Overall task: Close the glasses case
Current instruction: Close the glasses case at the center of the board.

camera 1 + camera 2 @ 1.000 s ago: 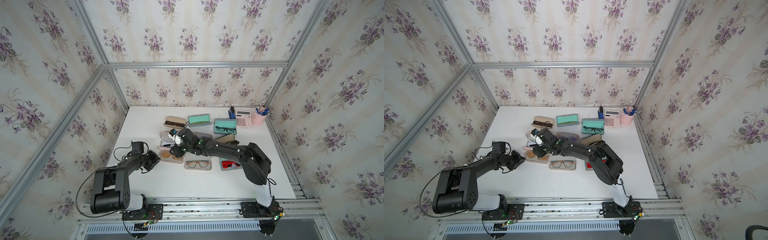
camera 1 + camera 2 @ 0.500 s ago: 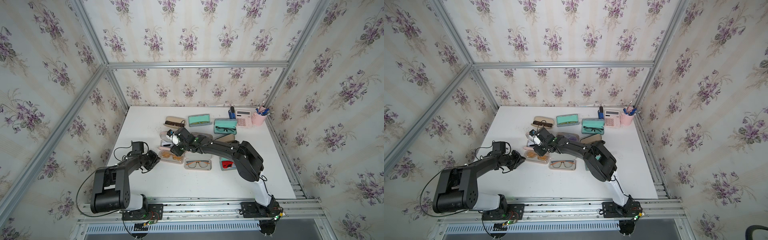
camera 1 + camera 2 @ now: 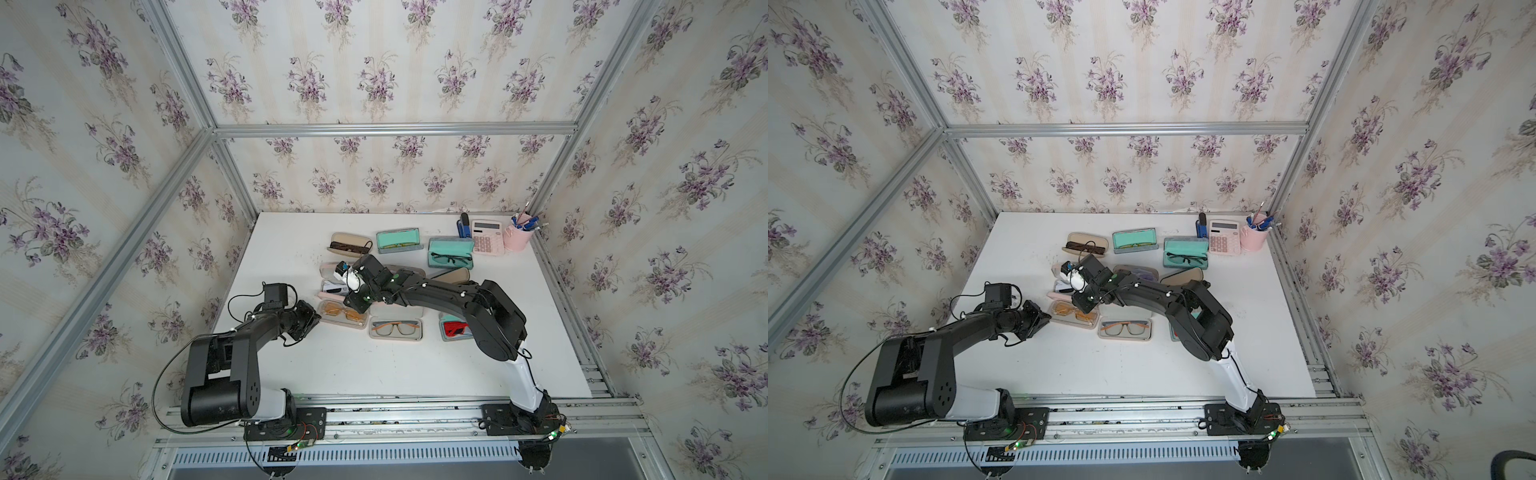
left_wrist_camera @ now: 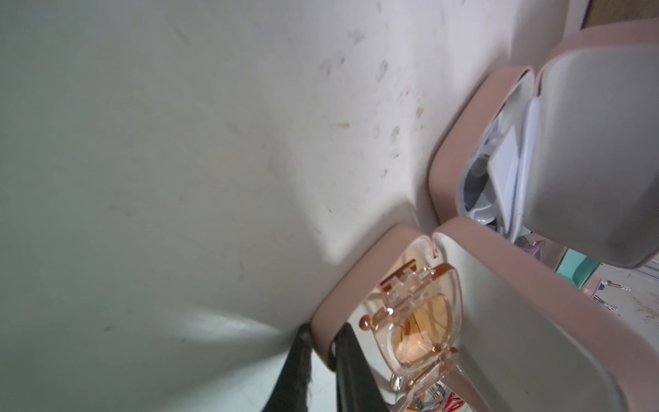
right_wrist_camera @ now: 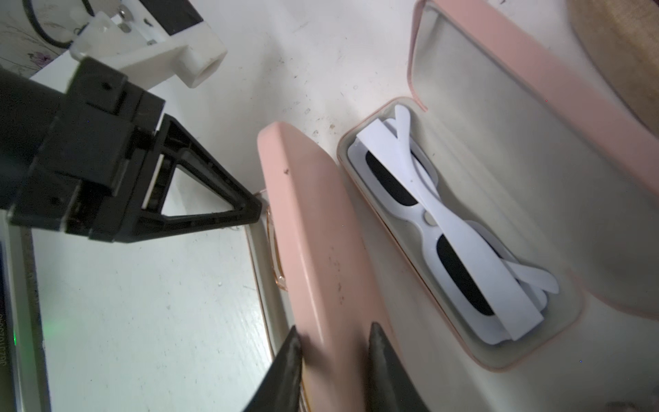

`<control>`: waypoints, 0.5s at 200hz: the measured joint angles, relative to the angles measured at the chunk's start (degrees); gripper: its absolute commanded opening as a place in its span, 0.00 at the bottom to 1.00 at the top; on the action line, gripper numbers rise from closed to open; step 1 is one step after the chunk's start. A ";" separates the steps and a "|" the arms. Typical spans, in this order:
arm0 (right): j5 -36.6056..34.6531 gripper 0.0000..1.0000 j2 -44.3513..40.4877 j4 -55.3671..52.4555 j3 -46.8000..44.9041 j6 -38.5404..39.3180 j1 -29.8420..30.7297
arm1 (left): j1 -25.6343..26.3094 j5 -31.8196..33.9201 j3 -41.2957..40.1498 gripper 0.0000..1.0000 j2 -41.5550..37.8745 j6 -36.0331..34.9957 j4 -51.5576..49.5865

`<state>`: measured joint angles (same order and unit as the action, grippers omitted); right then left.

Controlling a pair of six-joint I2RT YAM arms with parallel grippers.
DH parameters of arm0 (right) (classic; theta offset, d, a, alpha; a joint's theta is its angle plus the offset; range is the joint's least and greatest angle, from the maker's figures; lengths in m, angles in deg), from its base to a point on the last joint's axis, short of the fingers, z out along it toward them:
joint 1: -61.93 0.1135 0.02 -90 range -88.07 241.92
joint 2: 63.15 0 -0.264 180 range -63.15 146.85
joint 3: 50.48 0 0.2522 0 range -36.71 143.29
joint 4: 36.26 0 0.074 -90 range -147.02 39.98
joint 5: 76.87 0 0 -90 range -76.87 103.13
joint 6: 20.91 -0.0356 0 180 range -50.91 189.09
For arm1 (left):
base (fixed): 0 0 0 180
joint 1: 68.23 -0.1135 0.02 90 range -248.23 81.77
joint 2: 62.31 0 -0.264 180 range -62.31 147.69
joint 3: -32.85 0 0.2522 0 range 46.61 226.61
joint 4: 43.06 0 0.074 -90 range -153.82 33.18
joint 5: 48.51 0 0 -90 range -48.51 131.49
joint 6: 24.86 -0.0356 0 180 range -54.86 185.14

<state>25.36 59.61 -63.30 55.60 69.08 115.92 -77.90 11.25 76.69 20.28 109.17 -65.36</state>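
Resting on the white table (image 3: 374, 374) left of centre, the pink glasses case (image 3: 343, 314) is held from two sides.
Its base rim is pinched by the nearly closed left gripper (image 4: 322, 342); its part-raised lid (image 5: 310, 232) is clasped between narrowed jaws by the right gripper (image 5: 333, 342).

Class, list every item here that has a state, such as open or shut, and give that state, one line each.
amber-glasses case: open, lid tilted up
white-sunglasses case: open
brown case: open
yellow-glasses teal case: open
dark-glasses teal case: open
orange-frame case: open
red-glasses case: open
left end effector: shut on amber-glasses case rim
right end effector: part-shut on its lid
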 measured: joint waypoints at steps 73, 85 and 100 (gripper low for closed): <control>0.44 0.18 -0.70 2.58 -1.81 -0.02 0.00 | -0.07 0.87 0.00 0.17 0.02 0.02 1.51; 0.48 0.17 -0.94 3.37 -2.47 -0.02 0.00 | -0.07 0.92 0.00 0.17 0.02 0.02 1.57; 0.42 0.14 -1.25 4.44 -3.26 -0.04 0.04 | -0.07 0.98 0.00 0.17 0.07 0.02 1.70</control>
<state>25.77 58.36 -58.86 52.34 69.03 115.97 -77.97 12.24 76.69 20.34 109.19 -63.65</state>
